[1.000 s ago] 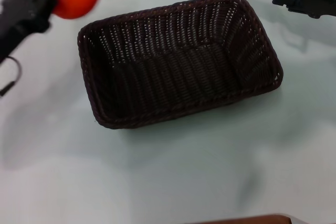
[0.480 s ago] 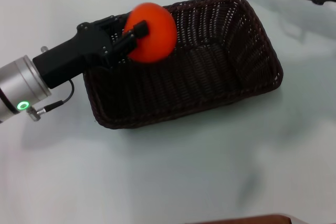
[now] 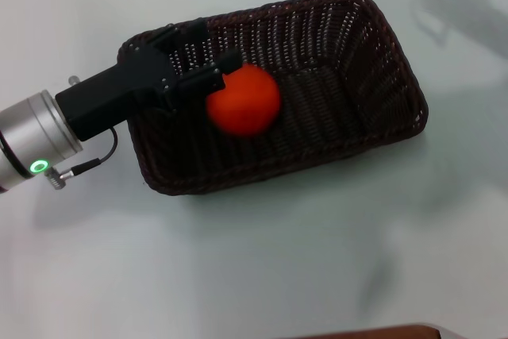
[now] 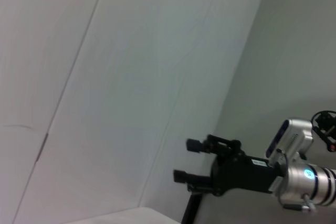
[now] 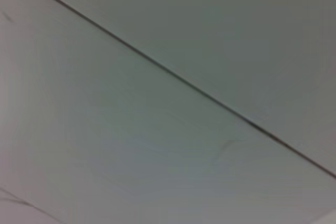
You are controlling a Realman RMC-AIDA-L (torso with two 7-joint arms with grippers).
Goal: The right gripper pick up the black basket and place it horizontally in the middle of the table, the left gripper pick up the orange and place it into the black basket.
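The black basket (image 3: 381,61) lies lengthwise across the middle of the white table (image 3: 278,267). The orange (image 3: 244,101) is inside the basket, left of its middle, just past the left gripper's fingertips. My left gripper (image 3: 208,55) reaches in over the basket's left rim, with its fingers spread and nothing between them. My right gripper is out of the head view. It shows far off in the left wrist view (image 4: 188,160), raised in the air, with its two fingers apart and empty.
The left arm's silvery wrist (image 3: 32,144) with a green light and a thin cable hangs over the table left of the basket. A brown edge (image 3: 373,331) shows at the table's front.
My left gripper carried the orange from the far left over the basket, lowered and opened. The orange now sits in the basket. My right gripper withdrew out of the head view's top right.
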